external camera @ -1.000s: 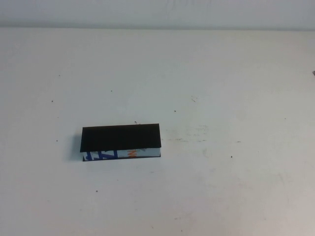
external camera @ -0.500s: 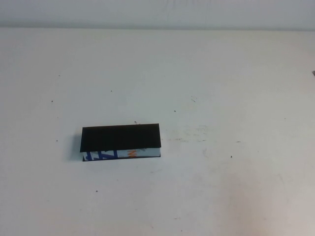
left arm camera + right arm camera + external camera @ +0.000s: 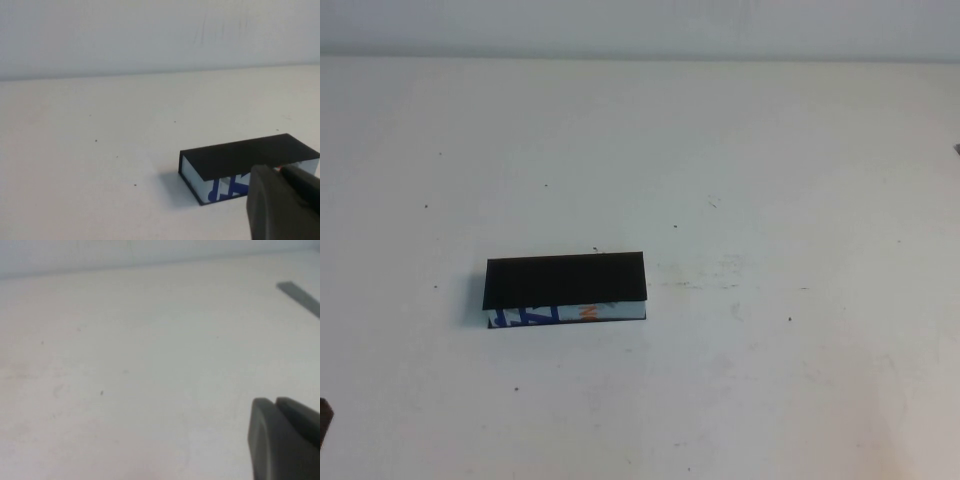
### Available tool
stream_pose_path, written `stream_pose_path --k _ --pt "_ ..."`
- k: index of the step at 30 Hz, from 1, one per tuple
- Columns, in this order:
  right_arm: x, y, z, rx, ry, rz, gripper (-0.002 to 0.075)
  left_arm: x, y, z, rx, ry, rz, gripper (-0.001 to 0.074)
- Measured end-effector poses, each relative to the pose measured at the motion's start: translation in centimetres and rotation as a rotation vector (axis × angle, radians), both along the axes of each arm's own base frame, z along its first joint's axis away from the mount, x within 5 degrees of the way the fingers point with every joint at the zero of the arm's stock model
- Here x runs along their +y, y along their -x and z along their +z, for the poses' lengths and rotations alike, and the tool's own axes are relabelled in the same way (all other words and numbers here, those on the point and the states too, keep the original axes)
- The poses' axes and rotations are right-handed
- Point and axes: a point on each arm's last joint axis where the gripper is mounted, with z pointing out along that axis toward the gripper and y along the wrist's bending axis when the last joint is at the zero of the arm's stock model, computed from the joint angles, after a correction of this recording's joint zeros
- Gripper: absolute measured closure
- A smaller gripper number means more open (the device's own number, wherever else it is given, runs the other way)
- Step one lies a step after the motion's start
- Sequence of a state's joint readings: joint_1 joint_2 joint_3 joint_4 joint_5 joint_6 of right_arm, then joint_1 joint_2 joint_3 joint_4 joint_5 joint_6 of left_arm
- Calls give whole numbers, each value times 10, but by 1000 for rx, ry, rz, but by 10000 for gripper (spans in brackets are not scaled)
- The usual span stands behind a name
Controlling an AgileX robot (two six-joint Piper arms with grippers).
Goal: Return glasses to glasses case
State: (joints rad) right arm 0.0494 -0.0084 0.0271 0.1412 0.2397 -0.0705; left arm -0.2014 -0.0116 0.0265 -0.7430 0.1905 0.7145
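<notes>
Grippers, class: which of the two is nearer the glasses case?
The left gripper: its wrist view shows the glasses case close in front of it, whereas the shut right gripper faces mostly bare table.

Speckled white table (image 3: pixel 770 150) against a pale wall (image 3: pixel 640 25)

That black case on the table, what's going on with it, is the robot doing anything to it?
Nothing is holding it right now. The glasses case lies shut on the white table, black flap on top, its printed blue, white and orange edge facing the robot. No glasses are in sight. The left gripper sits back near the table's front left edge, looking toward the case. The right gripper is shut, away over bare table on the right.
</notes>
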Motion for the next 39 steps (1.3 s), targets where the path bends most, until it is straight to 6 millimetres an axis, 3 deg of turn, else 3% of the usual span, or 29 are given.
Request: stream_pose_path --k 4,15,39 --pt "2 2 -10 109 7 24 738 3 -1 -4 59 43 39 735" --pt "2 3 -10 117 5 27 738 13 0 -20 238 28 150 735" --pt "2 3 -10 117 4 27 738 13 1 -20 236 3 148 735"
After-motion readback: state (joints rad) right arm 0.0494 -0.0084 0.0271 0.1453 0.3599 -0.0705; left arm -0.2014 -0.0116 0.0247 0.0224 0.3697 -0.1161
